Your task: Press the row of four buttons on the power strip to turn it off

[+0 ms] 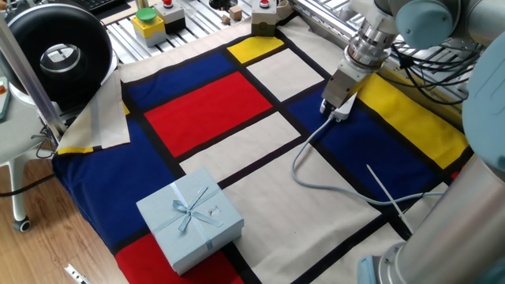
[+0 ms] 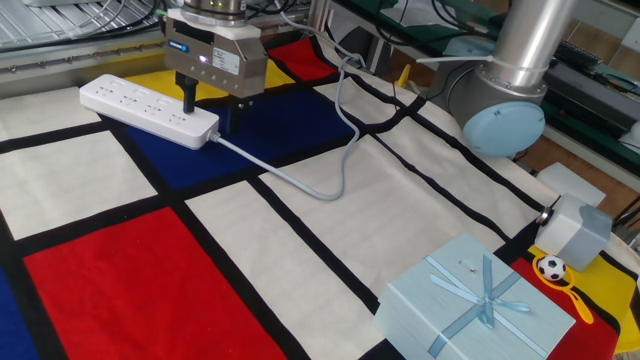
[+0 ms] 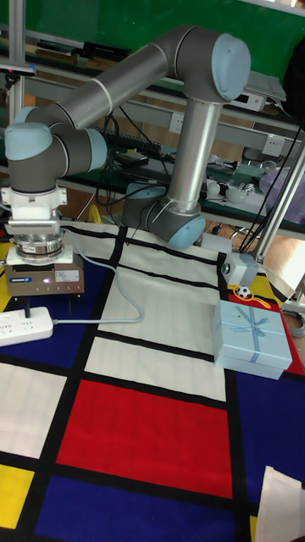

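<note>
The white power strip (image 2: 140,108) lies on the blue and white cloth, with its pale grey cord (image 2: 320,185) leaving the right end. My gripper (image 2: 215,115) hangs low over that cord end and is open. One finger (image 2: 187,98) stands over the strip's face, the other over the blue patch beside it. Whether the finger touches the strip I cannot tell. The row of four buttons is too faint to make out. In the tall fixed view the gripper (image 3: 48,312) sits just above the strip (image 3: 19,329). In one fixed view the gripper (image 1: 333,109) hides most of the strip (image 1: 341,116).
A light blue gift box (image 2: 478,305) with a ribbon stands at the near right. A small grey cube (image 2: 580,228) and a football charm (image 2: 550,267) lie beyond it. The arm's base (image 2: 505,125) rises at the back right. A black round device (image 1: 55,51) sits off the cloth's far corner.
</note>
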Controlling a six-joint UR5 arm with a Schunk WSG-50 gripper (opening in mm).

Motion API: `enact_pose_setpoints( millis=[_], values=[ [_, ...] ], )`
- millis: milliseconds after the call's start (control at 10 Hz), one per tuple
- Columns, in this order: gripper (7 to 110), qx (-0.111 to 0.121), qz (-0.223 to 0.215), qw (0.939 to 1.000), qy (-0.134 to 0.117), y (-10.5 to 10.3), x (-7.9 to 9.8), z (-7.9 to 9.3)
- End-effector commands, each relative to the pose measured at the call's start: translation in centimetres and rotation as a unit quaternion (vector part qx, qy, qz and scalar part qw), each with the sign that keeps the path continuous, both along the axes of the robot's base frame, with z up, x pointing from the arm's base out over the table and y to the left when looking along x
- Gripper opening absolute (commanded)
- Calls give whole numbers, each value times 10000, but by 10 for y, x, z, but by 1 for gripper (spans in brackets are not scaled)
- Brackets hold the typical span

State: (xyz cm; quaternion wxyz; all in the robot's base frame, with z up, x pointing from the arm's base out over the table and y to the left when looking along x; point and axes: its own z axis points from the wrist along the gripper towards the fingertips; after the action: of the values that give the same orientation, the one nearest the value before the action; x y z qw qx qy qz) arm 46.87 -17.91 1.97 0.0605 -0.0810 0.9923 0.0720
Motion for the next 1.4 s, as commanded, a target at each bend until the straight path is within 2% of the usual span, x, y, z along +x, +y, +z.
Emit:
enact_pose_setpoints(
  millis=[0,200,400,500,800,900,1300],
  values=[
    [44,33,-25,10000,-35,-3,4,2],
    [44,141,100,9998,-71,-3,7,3],
    [44,124,156,9997,-150,-6,10,1],
    [44,20,184,9997,-175,-12,10,-1],
    [44,-73,240,9994,-228,-17,12,1],
    [66,-77,259,9993,-254,-18,13,4],
    [66,-67,229,9993,-296,-17,14,8]
  ],
)
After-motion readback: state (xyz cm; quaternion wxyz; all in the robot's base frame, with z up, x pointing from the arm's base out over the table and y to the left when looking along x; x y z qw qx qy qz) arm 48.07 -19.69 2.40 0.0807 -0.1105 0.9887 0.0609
